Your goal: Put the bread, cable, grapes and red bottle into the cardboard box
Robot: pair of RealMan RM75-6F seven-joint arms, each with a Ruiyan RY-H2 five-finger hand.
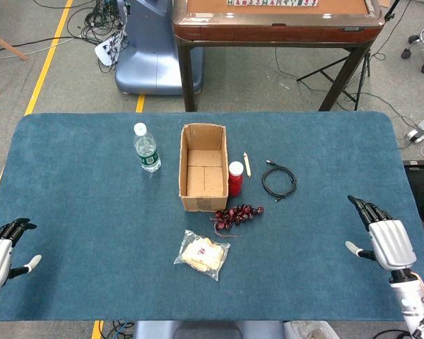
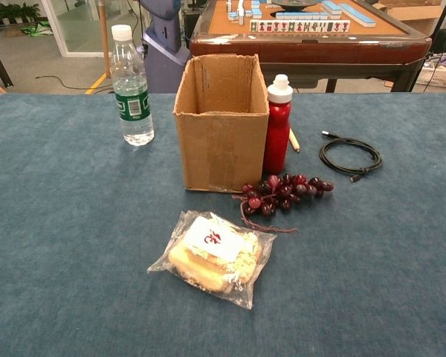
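Head view shows my left hand [image 1: 1, 248] and my right hand [image 1: 386, 236] hovering over the near corners of the blue surface [image 1: 71, 183], both empty with fingers apart, well away from everything. The cardboard box [image 1: 202, 167] stands open and empty at the middle, the red bottle [image 1: 235, 178] touching its right wall, the cable [image 1: 278, 181] coiled further right, the grapes [image 1: 237, 214] just in front of the box's near right corner, and the bread [image 1: 202, 254] nearer me. A clear water bottle [image 1: 147, 147] stands left of the box. Chest view shows neither hand. The bread [image 2: 214, 256] sits in a crinkly bag, soft and probably slippery, so I would clasp it gently across its width. The grapes [image 2: 284, 193] look loose and floppy; the bottle [image 2: 277, 125] is rigid, best taken around its body; the thin cable [image 2: 349, 157] needs pinching at the coil.
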